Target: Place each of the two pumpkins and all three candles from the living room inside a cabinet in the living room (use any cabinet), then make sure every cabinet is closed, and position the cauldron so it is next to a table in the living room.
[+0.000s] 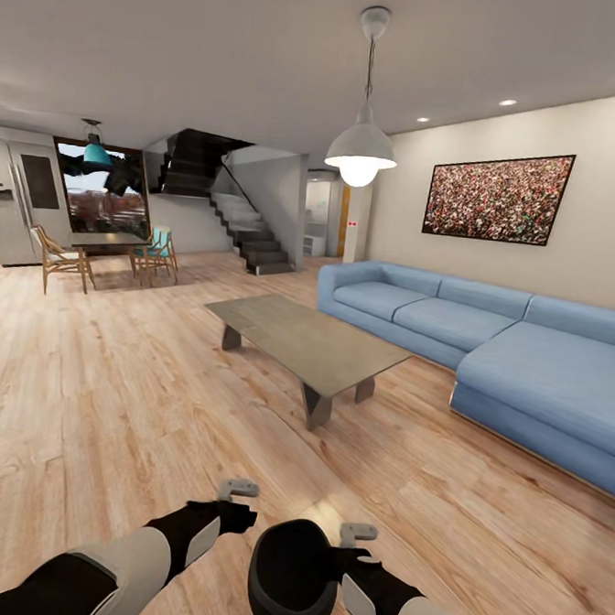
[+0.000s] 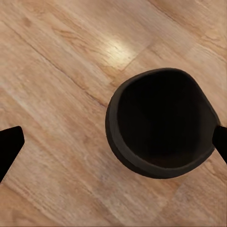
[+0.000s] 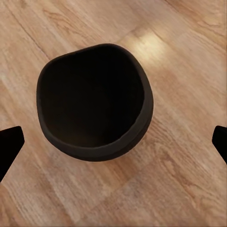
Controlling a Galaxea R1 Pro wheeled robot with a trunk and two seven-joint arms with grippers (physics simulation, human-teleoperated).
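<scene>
Head view puts the cauldron (image 1: 290,577) nearest, low between the two forearms, its wide black mouth facing up. The right tool (image 1: 358,535) sits against its rim on that side, but whether it pinches the rim I cannot tell; the left tool (image 1: 238,492) stands just beside it, apart from the pot. Each wrist view looks down into the cauldron (image 2: 161,124) (image 3: 94,101) over the plank floor (image 2: 56,71), with dark fingertips far out at both edges of the picture, so both tools look spread. Farther on, well apart from the pot, stands the grey coffee table, with the blue sofa (image 1: 488,343) behind it. I judge the cauldron step is under way but unfinished, since the pot is not yet next to the table. Of pumpkins, candles and cabinet the pictures tell nothing.
</scene>
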